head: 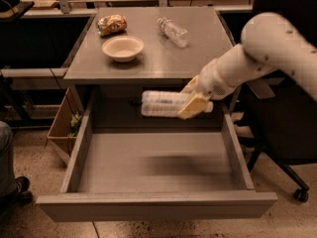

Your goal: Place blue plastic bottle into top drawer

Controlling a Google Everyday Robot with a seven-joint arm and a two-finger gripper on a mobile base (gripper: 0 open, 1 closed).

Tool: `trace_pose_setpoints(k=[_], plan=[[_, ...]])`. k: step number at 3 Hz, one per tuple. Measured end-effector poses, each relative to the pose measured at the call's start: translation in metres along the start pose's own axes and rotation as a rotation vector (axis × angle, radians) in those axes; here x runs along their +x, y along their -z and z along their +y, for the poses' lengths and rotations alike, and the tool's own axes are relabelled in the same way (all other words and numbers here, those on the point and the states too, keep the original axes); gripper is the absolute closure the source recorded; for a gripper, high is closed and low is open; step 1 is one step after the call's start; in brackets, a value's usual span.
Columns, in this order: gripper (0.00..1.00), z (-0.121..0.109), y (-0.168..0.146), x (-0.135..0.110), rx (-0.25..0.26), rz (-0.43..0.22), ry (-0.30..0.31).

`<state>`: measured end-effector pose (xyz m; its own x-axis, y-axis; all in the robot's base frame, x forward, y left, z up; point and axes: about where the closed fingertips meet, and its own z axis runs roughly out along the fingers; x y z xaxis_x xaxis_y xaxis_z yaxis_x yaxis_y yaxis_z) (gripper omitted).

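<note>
Now, bench: grey top, directly above the drawer you see pulled out.
Top drawer: wide open, flat grey bottom showing.
Arm: you see it reach in from the right.
Blue plastic bottle: level in the air over the drawer's rear, just below the bench edge, clear of the bottom.
Pincer: clamped on the bottle's right end.
Bowl: on the bench, left.
Thin bottle: on its side, bench rear.
Crumpled bag: rear left, behind the bowl.
</note>
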<state>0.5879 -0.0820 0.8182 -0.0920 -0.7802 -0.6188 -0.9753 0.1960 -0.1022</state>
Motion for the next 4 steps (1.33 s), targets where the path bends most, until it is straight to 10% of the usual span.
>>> trace_pose_setpoints(k=[3,4], plan=[[1.0,0.047,-0.155,0.064,-0.068,0.115,-0.052],[0.81,0.054,-0.178,0.075,-0.076,0.151,-0.067]])
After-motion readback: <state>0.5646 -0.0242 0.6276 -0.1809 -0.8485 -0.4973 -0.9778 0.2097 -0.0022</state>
